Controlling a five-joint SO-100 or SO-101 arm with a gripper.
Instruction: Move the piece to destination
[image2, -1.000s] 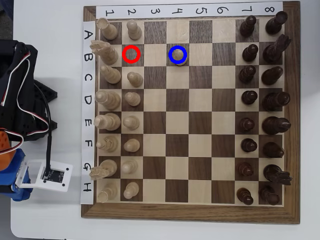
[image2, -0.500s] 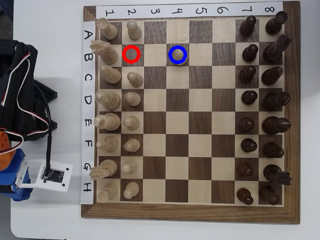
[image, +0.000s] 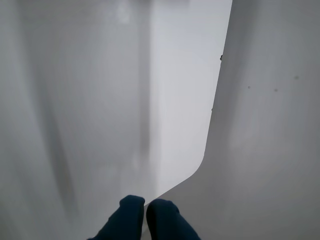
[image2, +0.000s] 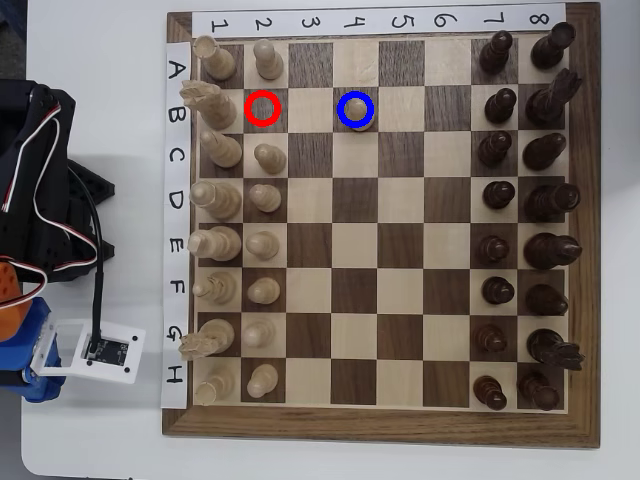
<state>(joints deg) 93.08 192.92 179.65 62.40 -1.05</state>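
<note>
The piece (image2: 359, 116), a small pale pawn, stands upright on the destination (image2: 340, 93), the dark square with the blue ring, in the overhead view. My arm (image2: 40, 200) is folded off the board at the left, far from the piece. In the wrist view my gripper (image: 145, 216) shows two blue fingertips pressed together with nothing between them, over bare white table (image: 100, 100). The board and the piece are out of the wrist view.
A red ring (image2: 261, 108) marks an empty dark square two columns left of the piece. Pale pieces (image2: 262, 198) fill the board's left two columns, dark pieces (image2: 500, 195) the right two. A white camera module (image2: 100, 350) sits beside the board. The table's rounded corner (image: 202, 162) shows in the wrist view.
</note>
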